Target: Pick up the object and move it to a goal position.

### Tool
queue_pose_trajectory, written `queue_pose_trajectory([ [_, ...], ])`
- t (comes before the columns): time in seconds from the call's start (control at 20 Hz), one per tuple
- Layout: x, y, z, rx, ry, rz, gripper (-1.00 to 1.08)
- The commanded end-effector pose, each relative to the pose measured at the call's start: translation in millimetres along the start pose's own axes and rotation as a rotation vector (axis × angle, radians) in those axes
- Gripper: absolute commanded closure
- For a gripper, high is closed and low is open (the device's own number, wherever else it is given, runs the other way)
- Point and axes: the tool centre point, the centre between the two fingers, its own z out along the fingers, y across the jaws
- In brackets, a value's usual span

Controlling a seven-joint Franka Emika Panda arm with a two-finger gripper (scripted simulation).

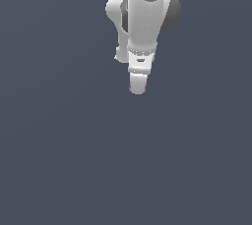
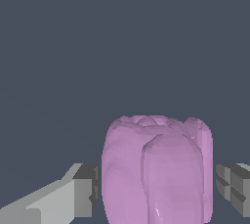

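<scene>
The object (image 2: 156,169) is a pink-purple, rounded block with lumpy ridges, and it fills the space between my fingers in the wrist view. My gripper (image 2: 158,189) is open around it. One grey finger (image 2: 84,189) stands a small gap from one side of the block. The other finger (image 2: 234,189) stands a small gap from the opposite side. In the exterior view the white arm points down over the floor. Its gripper (image 1: 138,87) covers nearly all of the object (image 1: 131,90), of which only a thin pink sliver shows at the hand's edge.
A plain dark grey-blue floor (image 1: 59,160) surrounds the arm on all sides. No other objects or edges show in either view.
</scene>
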Motion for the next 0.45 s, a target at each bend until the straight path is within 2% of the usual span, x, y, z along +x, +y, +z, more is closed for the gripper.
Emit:
queue_pose_trajectory([
  [0.0,5.8,-4.1,-11.1,0.001,0.001,0.001,1.08],
  [0.4,10.3,-5.5,-21.0,0.001,0.001,0.002,1.08],
])
